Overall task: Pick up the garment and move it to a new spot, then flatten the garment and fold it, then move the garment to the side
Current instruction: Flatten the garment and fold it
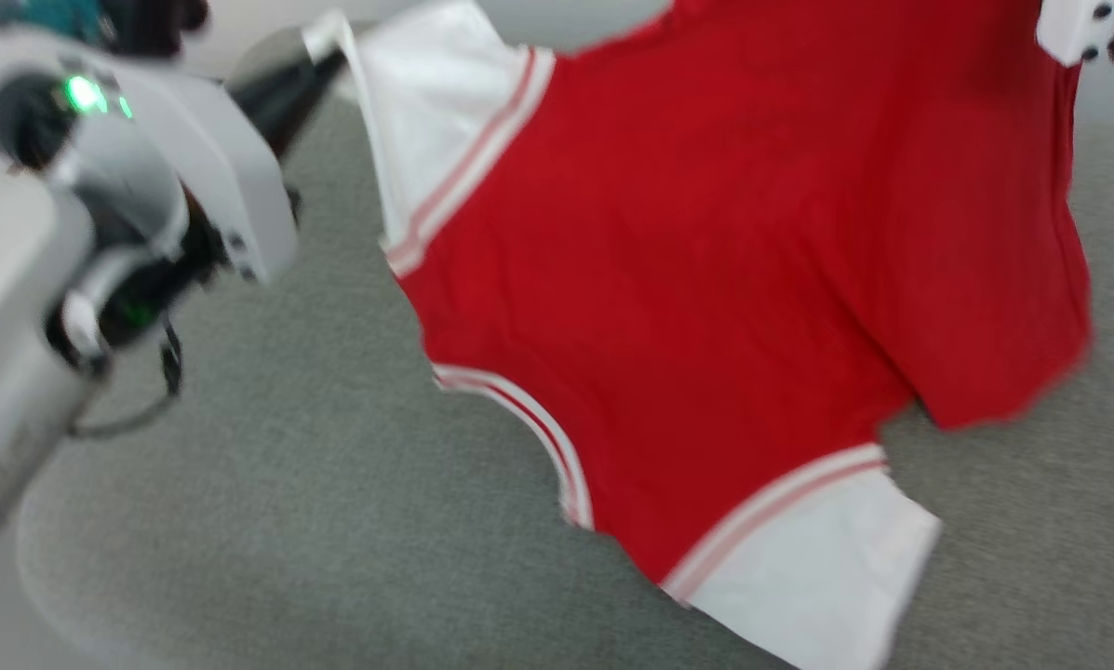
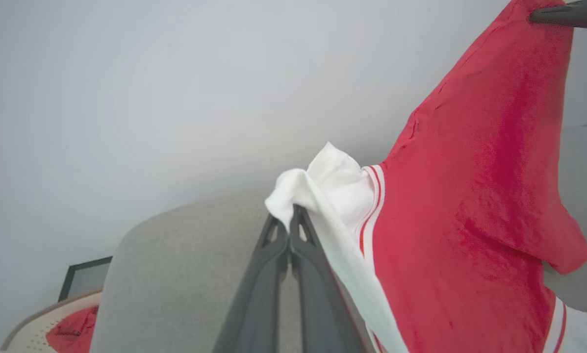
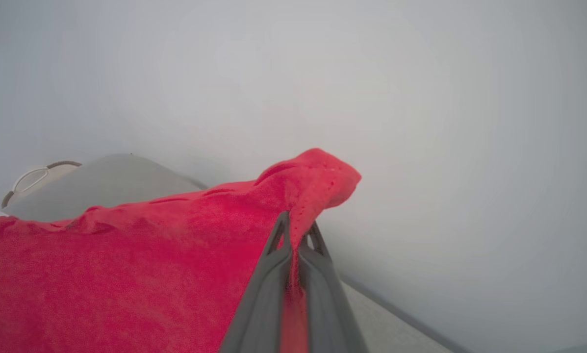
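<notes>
The garment [image 1: 705, 279] is a red shirt with white sleeves and striped trim. It hangs spread between my two grippers above the grey table [image 1: 287, 512], with its lower white sleeve [image 1: 817, 577] down near the surface. My left gripper [image 1: 341, 39] is shut on the upper white sleeve; in the left wrist view its fingertips [image 2: 293, 215] pinch a bunched fold of white cloth on the garment [image 2: 470, 220]. My right gripper [image 3: 295, 230] is shut on a red edge of the garment [image 3: 126, 269]. The right arm's white wrist piece [image 1: 1073, 28] sits at the shirt's top right corner.
A beige perforated basket [image 2: 28, 333] with a plain red cloth [image 2: 72, 331] in it stands beyond the table's rounded end. Its handle [image 3: 33, 179] shows in the right wrist view. My left forearm [image 1: 100, 233] fills the head view's left side. A pale wall lies behind.
</notes>
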